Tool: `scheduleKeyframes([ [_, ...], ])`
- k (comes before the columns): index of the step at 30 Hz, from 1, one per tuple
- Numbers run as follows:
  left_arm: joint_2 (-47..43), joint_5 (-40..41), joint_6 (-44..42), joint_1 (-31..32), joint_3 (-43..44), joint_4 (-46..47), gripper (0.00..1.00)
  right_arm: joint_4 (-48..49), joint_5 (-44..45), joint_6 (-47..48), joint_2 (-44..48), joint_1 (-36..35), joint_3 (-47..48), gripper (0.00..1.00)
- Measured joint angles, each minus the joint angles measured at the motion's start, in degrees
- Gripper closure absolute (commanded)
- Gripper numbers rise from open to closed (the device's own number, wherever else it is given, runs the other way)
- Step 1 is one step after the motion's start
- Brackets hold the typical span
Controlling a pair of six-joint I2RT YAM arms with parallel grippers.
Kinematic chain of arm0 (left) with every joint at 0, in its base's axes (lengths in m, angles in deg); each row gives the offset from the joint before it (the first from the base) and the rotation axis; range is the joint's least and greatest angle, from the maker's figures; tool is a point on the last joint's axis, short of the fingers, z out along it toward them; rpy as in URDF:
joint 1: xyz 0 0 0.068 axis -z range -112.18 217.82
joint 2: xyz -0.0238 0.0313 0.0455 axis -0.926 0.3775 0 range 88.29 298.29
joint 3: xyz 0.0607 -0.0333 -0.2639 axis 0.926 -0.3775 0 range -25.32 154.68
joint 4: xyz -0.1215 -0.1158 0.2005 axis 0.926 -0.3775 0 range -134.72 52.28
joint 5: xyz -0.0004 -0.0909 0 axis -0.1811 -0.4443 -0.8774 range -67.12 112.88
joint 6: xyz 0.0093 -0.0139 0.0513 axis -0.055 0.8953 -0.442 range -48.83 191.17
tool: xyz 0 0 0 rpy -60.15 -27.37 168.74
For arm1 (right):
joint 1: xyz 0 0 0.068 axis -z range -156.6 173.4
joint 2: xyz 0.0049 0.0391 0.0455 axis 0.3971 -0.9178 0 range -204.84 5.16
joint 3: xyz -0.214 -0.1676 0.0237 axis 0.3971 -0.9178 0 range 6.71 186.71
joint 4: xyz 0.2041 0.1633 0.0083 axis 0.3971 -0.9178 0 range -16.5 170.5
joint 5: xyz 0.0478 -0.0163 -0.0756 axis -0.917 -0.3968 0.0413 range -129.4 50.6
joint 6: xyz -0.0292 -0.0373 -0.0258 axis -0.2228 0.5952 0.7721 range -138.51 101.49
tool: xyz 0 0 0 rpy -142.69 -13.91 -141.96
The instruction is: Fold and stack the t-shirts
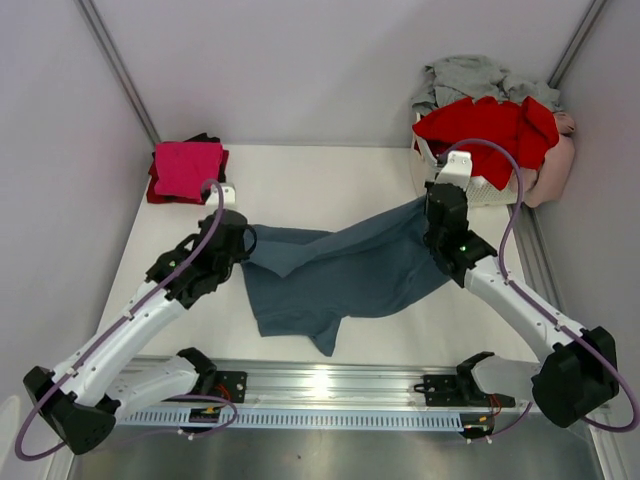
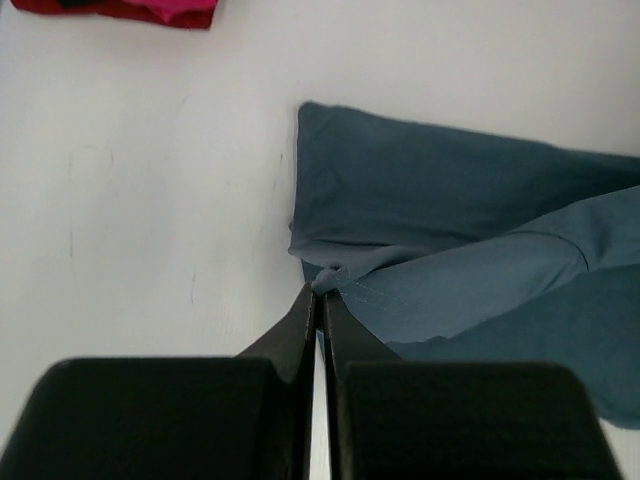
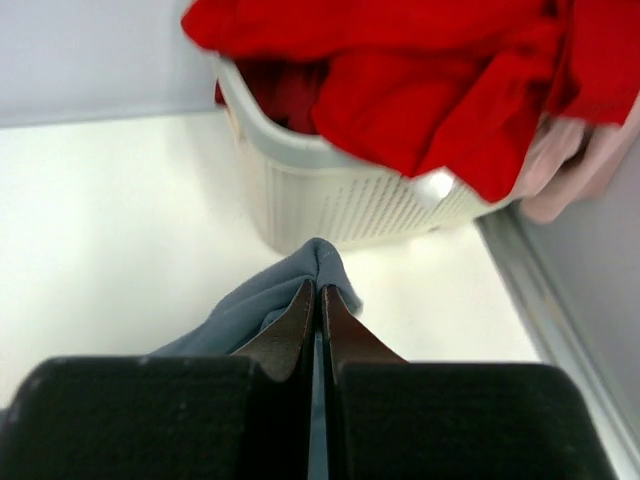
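Slate-blue t-shirt (image 1: 340, 275) lies stretched crosswise, near-left to far-right — left gripper (image 2: 318, 290) and right gripper (image 3: 318, 288) each clamp one end.

We see bright, even light, and the blue-grey t-shirt (image 1: 340, 270) throws only a thin, soft shadow on the white table (image 1: 300, 190) around it. Just in front of the t-shirt, the metal rail (image 1: 320, 380) shows a white patch of glare. In both wrist views the dark fingers (image 2: 300, 330) below the t-shirt are blurred, and the red t-shirt (image 3: 420, 90) behind it looks soft.
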Motion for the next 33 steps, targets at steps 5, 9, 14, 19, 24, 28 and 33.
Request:
scheduleKeyframes([
  [5, -2.2, -3.0, 3.7, 0.3, -5.0, -1.9, 0.99, -3.8, -0.8, -4.7, 0.6, -0.3, -4.0, 1.0],
  [9, -2.5, -5.6, 6.2, 1.5, -6.7, -3.1, 0.99, -7.7, -0.8, -8.7, 0.6, -0.4, -4.8, 1.0],
  [14, -2.6, -8.4, 10.5, 6.5, -9.1, -3.5, 0.99, -12.5, 0.2, -14.3, 1.3, -2.0, -4.8, 1.0],
  [19, -2.6, -10.6, 14.3, 8.9, -12.3, -4.5, 0.99, -15.0, 2.0, -17.8, 2.1, -3.4, -6.9, 1.0],
  [24, -2.6, -11.8, 16.5, 9.6, -14.1, -5.3, 0.99, -17.4, 4.3, -19.6, 2.2, -3.4, -9.3, 1.0],
  [28, -2.6, -12.4, 17.9, 9.9, -15.0, -5.7, 0.99, -18.7, 5.3, -20.7, 2.3, -3.4, -10.1, 1.0],
  [33, -1.8, -13.1, 19.1, 10.3, -15.1, -6.1, 0.97, -20.9, 6.6, -22.8, 1.3, -3.4, -10.4, 0.97],
])
